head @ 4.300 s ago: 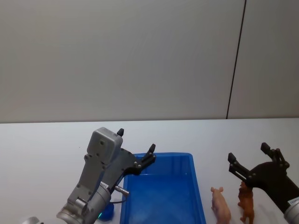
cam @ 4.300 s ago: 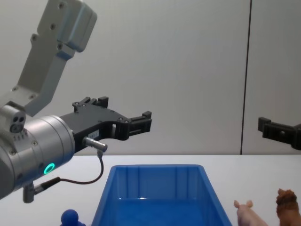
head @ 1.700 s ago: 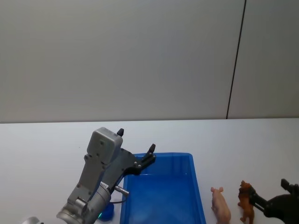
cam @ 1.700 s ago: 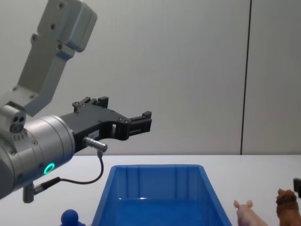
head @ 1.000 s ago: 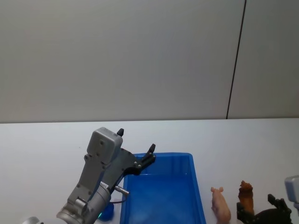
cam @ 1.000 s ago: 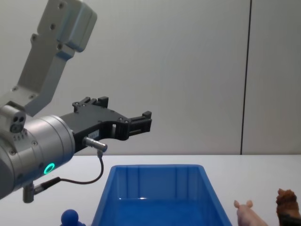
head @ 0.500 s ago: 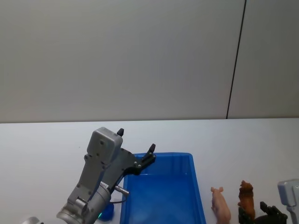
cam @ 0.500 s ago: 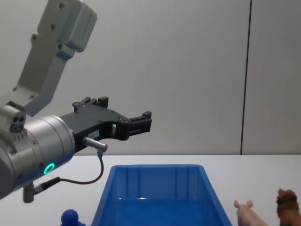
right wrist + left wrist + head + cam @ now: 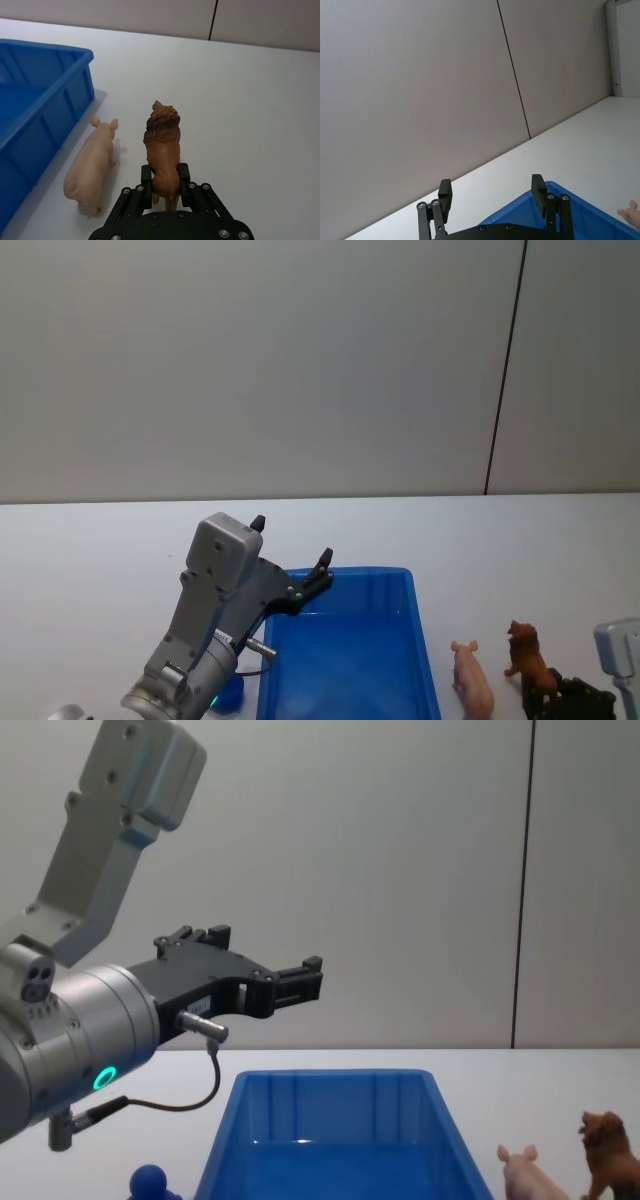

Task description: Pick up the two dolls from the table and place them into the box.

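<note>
— What is seen, taken from the largest thing down?
— A flat, plain white tabletop (image 9: 100, 550) is seen, and a bright blue rectangular plastic bin (image 9: 370, 571) with sloping walls is set on it.
— How are the arms placed?
— The left gripper (image 9: 491, 186) is held raised over the bin's far left corner; its fingers are spread wide and nothing is gripped. The right gripper (image 9: 165, 172) is found low, to the right of the bin; its fingers are closed tight on the hind part of the brown, shaggy-maned toy animal figure (image 9: 162, 135).
— How is that figure held?
— It is tilted head-up, with the head turned away from the gripper; whether its feet are touching the tabletop cannot be told.
— And the other doll?
— The pale pink toy pig (image 9: 92, 160) with pointed ears is found on the tabletop, between the bin's right wall and the brown figure, apart from both. A small round blue object (image 9: 230, 692) is seen beside the bin's left wall, under the left arm
</note>
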Controlling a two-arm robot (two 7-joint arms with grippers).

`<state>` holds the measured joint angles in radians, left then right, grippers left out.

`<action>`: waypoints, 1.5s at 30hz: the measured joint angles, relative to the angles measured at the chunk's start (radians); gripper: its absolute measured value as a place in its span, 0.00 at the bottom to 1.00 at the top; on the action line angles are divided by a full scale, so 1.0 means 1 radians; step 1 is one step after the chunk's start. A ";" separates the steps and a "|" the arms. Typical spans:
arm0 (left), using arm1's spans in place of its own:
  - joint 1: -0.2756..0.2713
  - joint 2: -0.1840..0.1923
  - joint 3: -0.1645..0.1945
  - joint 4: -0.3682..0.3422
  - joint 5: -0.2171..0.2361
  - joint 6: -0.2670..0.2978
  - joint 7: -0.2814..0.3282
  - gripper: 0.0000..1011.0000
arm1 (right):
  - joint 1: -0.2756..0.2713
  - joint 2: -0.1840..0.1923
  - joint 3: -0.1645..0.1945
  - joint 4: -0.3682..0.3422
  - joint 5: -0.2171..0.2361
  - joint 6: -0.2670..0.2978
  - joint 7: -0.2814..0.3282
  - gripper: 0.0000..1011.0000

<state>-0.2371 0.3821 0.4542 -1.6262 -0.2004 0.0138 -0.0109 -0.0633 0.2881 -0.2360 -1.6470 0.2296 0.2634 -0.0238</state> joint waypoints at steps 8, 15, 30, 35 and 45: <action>0.000 0.000 0.000 0.000 0.000 0.000 0.000 0.99 | 0.005 0.001 0.001 -0.023 -0.016 -0.031 0.033 0.29; 0.000 0.000 0.000 0.000 0.000 0.000 0.000 0.99 | 0.023 0.000 0.000 -0.049 -0.026 -0.062 0.101 0.29; 0.000 0.000 0.000 0.000 0.000 0.000 0.000 0.99 | 0.093 -0.032 -0.025 -0.057 -0.037 -0.078 0.284 0.29; 0.000 0.000 0.000 0.000 0.000 0.000 0.000 0.99 | 0.124 -0.052 -0.039 -0.040 -0.041 -0.072 0.344 0.29; 0.000 0.000 0.000 0.000 0.000 0.000 0.000 0.99 | 0.193 -0.096 -0.069 0.018 -0.054 -0.047 0.463 0.47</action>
<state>-0.2371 0.3821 0.4542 -1.6262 -0.2004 0.0138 -0.0109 0.1298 0.1916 -0.3045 -1.6291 0.1753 0.2168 0.4390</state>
